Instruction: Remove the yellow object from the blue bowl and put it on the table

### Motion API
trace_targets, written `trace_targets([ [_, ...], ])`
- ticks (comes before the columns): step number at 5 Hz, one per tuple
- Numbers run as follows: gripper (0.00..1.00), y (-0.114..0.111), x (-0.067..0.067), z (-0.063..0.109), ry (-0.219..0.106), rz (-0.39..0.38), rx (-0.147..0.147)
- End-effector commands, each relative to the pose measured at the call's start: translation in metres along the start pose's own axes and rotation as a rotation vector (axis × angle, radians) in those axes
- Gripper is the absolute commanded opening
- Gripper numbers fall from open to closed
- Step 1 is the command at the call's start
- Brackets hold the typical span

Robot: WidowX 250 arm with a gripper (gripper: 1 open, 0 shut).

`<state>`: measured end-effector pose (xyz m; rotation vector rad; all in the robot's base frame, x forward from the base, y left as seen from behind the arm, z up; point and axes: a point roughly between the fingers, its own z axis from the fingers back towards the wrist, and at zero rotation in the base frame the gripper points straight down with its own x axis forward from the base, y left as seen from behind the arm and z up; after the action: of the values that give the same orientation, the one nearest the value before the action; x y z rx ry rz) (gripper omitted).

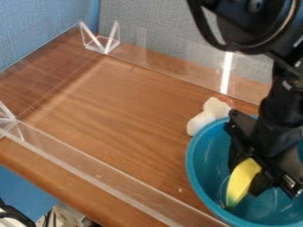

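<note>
The blue bowl sits at the table's near right corner, partly cut off by the frame edge. Inside it, the yellow object, a small banana-shaped toy, points down toward the bowl's floor. My black gripper reaches into the bowl from above and is shut on the upper end of the yellow object. The arm hides the far right part of the bowl.
A white lumpy object lies on the table just behind the bowl's rim. Low clear acrylic walls run along the table's edges, with clear brackets at the far corner.
</note>
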<state>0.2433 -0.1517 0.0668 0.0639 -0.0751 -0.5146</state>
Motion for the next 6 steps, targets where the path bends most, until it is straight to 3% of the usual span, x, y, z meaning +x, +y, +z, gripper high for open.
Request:
trace_targets([
  [1,0.0,-0.005,0.006,0.018,-0.084,-0.013,-0.007],
  [2,0.0,0.01,0.001,0.04,-0.089,0.024,0.03],
  [3,0.0,0.043,-0.013,0.061,-0.094,0.1,0.073],
  [4,0.0,0.082,-0.032,0.069,-0.085,0.191,0.098],
  [6,0.0,0.165,-0.077,0.054,-0.051,0.345,0.11],
])
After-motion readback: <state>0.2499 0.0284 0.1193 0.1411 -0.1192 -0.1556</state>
